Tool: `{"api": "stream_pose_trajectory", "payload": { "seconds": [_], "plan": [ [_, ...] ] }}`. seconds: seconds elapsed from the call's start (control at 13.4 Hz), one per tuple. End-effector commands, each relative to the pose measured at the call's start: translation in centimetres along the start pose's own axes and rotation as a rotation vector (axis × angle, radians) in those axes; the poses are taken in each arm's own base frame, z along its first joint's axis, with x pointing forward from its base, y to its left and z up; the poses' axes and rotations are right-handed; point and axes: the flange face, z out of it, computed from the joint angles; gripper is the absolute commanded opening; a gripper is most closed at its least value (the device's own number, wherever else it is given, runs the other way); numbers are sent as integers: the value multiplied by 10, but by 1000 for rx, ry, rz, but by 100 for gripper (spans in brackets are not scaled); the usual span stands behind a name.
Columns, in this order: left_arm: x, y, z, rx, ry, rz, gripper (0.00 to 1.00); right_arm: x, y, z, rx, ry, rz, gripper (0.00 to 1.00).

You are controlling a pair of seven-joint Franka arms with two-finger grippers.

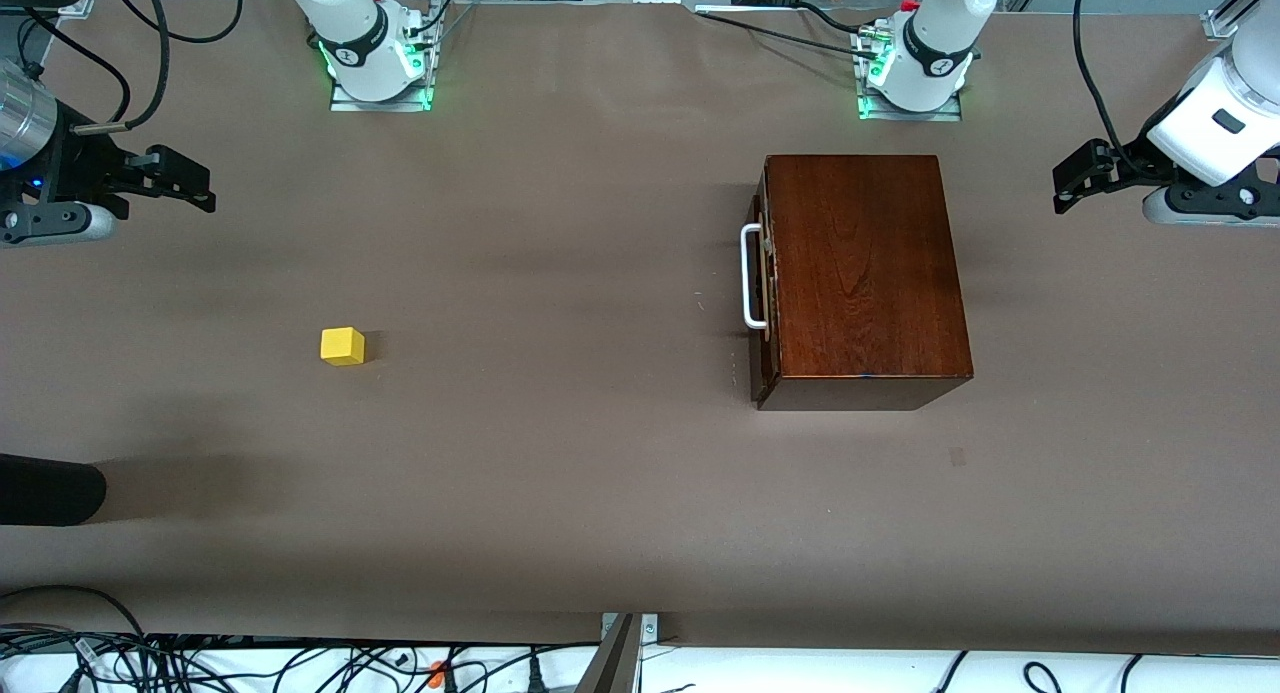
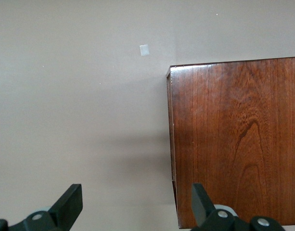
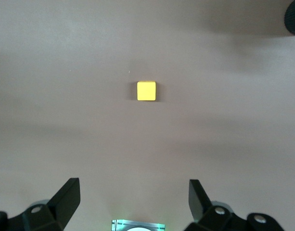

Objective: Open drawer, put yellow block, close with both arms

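Note:
The dark reddish-brown wooden box (image 1: 865, 273) stands toward the left arm's end of the table. Its drawer is shut, with the white U-shaped handle (image 1: 750, 277) facing the right arm's end. The box top also shows in the left wrist view (image 2: 234, 139). The yellow block (image 1: 342, 346) lies on the table toward the right arm's end, and shows in the right wrist view (image 3: 147, 91). My left gripper (image 1: 1075, 178) is open and empty, up in the air beside the box at the table's end. My right gripper (image 1: 190, 183) is open and empty, raised over the table at its own end.
The brown table surface (image 1: 560, 453) is bare between block and box. A black rounded object (image 1: 50, 488) juts in at the right arm's end, nearer the camera than the block. A small pale patch (image 1: 958, 457) marks the table near the box. Cables lie along the table's edge closest to the camera.

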Motion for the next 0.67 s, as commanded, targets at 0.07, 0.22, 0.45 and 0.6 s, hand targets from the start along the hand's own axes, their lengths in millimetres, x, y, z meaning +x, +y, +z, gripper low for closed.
{"api": "stream_pose_trajectory", "payload": {
  "seconds": [0.07,0.22,0.45,0.6],
  "plan": [
    [5,2,-8,-6,-1,-4,100,2,0,-6,-13,7,6,100],
    [5,3,-8,-10,-9,-4,100,2,0,-6,-13,7,6,100],
    [5,2,-7,-11,-10,-4,100,2,0,-6,-13,7,6,100],
    [6,3,-7,-11,-10,-4,100,2,0,-6,-13,7,6,100]
  ]
}}
